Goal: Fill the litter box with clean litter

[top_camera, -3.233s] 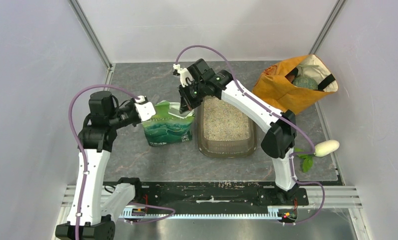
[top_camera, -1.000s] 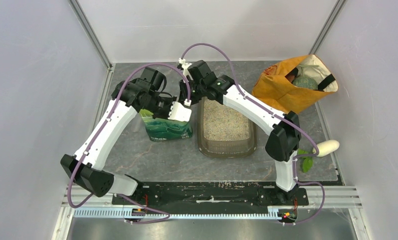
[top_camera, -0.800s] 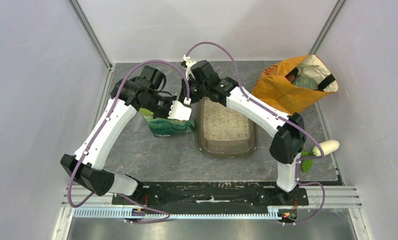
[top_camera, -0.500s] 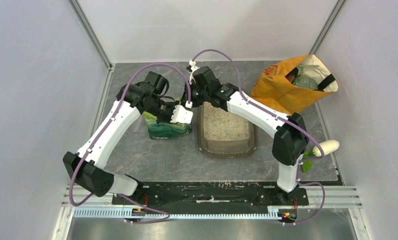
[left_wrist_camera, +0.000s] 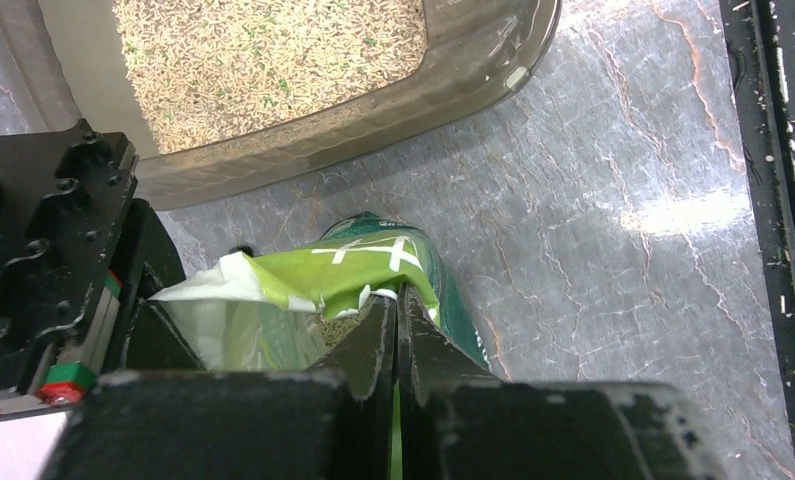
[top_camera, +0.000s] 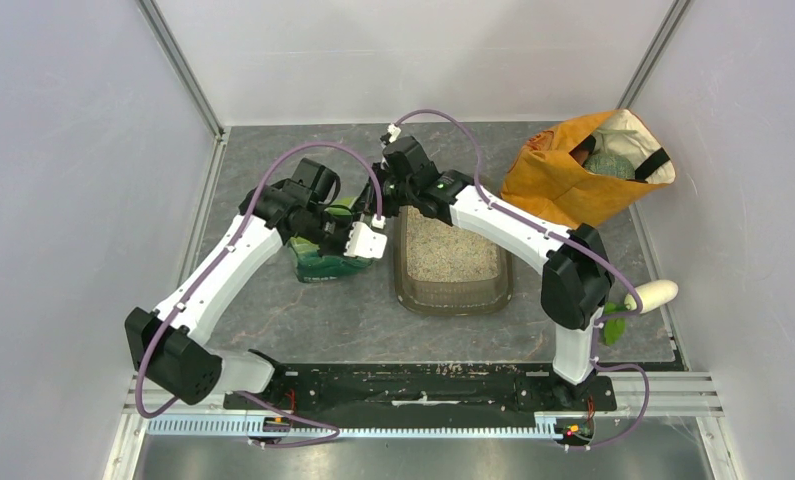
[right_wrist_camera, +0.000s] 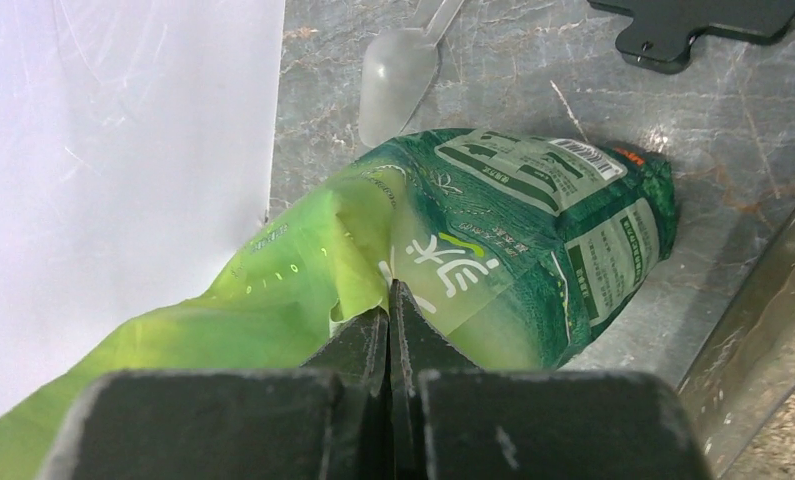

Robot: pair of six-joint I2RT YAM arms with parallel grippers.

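Litter box: sits on the grey marbled tabletop, mid-scene, long axis running away from the arm bases. Dark translucent wall and wide rim show in the left wrist view; a strip of its wall shows at the lower right of the right wrist view.
Clean litter: pale granules with green specks cover the floor of the box.
Green pouch: just left of the box, lower end on the tabletop, upper edge lifted and crumpled. Mouth is open in the left wrist view; printed side shows in the right wrist view.
Left hand: fingers pressed together, pinching the pouch's upper edge. From above it sits over the pouch.
Right hand: fingers closed, nipping a fold of the pouch's light green top. From above it is at the box's far left corner.
Scoop: clear plastic, lying on the tabletop beyond the pouch.
Orange cloth bag: far right, open, close to the box's far right corner.
White oblong item: right edge of the tabletop, green leaves beside it.
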